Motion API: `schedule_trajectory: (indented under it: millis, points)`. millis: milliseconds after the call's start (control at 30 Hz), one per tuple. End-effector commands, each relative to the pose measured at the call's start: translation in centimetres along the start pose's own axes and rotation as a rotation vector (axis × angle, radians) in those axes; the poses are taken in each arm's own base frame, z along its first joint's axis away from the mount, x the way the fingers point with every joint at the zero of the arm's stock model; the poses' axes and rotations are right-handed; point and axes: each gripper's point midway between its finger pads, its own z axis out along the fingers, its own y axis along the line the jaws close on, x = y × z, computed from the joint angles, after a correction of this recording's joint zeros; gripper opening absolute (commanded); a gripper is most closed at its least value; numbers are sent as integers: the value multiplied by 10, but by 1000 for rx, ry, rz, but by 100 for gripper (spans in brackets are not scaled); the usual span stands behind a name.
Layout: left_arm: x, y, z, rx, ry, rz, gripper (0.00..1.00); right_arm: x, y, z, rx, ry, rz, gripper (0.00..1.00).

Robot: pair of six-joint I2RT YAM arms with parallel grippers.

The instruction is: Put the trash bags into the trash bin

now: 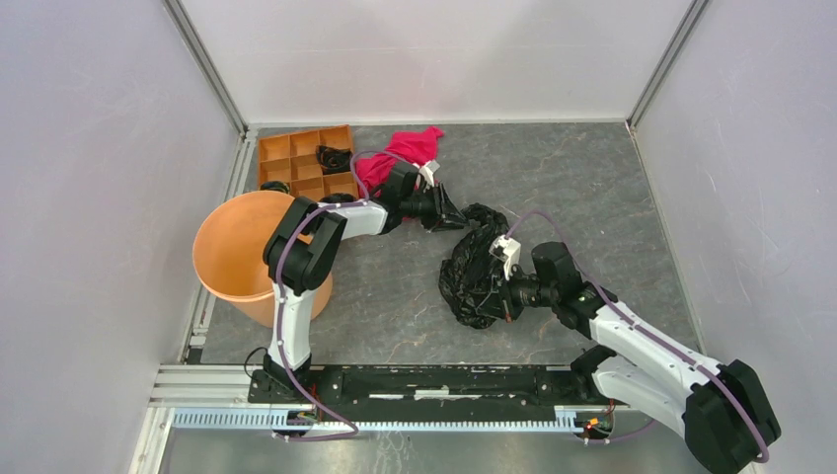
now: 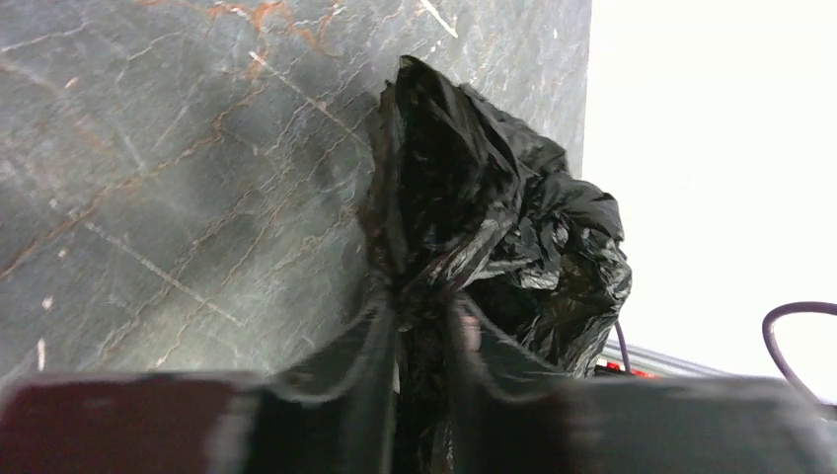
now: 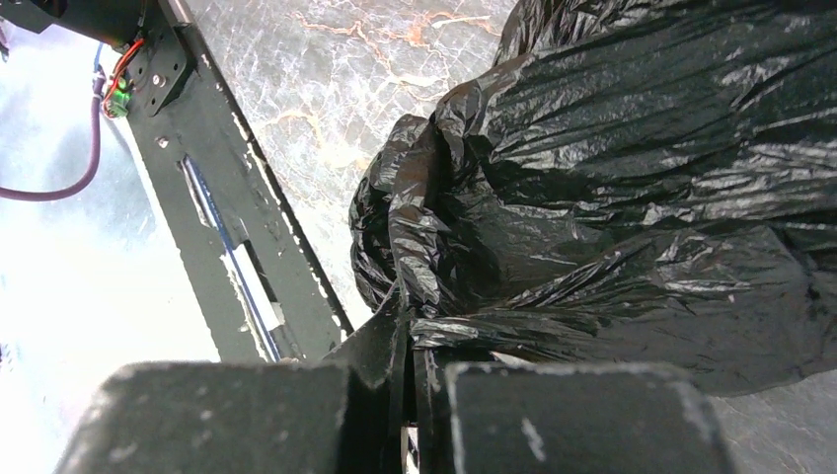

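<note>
I hold the big trash bag [image 1: 472, 272] at two places. My left jaws are pinched nearly closed on a twist of film at its far end, and my right jaws are clamped tight on a fold at its near side. I judge two grips suit so loose and sprawling a thing, to gather it. It sags on the bench [image 1: 582, 188], well apart from the trash bin [image 1: 232, 259] at my left. A small black bag [image 1: 334, 158] sits in the tray [image 1: 296, 148].
</note>
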Motion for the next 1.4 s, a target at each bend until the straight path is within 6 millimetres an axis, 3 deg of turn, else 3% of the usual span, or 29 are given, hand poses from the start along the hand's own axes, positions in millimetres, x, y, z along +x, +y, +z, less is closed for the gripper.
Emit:
schedule_trajectory:
  millis: [0, 67, 200, 300, 367, 433, 500, 567, 633, 733, 933, 967, 1100, 1200, 1267, 1367]
  points:
    - [-38, -51, -31, 52, -107, 140, 22, -6, -4, -3, 35, -22, -29, 2]
    - [-57, -61, -52, -3, -176, 227, 3, -7, -11, -7, 90, -18, -31, 2]
    - [-87, -99, -112, -92, -349, 410, 2, -12, -58, -25, 405, 8, -10, 8]
    - [-93, -139, -162, -104, -477, 523, 2, -33, -79, -41, 572, -13, -12, 12]
    - [-92, -163, -195, -116, -556, 567, 2, -52, -94, -56, 706, -48, -12, 30]
    - [-86, -183, -226, -170, -609, 550, 2, -70, -113, -85, 899, -54, -28, 48]
    - [-70, -224, -254, -120, -621, 584, 2, -84, -118, -106, 1004, -47, -51, 56]
    - [-44, -249, -268, -46, -608, 611, 2, -96, -111, -109, 984, -64, -84, 66]
    - [-18, -262, -273, 9, -586, 633, 2, -105, -99, -103, 904, -103, -106, 77]
    - [17, -253, -262, 34, -521, 607, 2, -113, -79, -95, 783, -170, -110, 84]
    - [87, -188, -194, -3, -331, 533, 2, -101, -51, -70, 566, -238, -59, 87]
    - [110, -175, -178, -9, -277, 527, 2, -98, -50, -69, 559, -245, -48, 87]
    - [160, -151, -140, -45, -187, 515, 2, -97, -58, -80, 624, -291, -20, 88]
    - [186, -132, -123, -87, -146, 501, 2, -101, -59, -89, 655, -321, -25, 90]
    - [198, -129, -118, -78, -128, 500, 2, -104, -51, -85, 605, -338, -31, 92]
    - [202, -126, -117, -80, -114, 520, 4, -100, -16, -50, 324, -326, -41, 93]
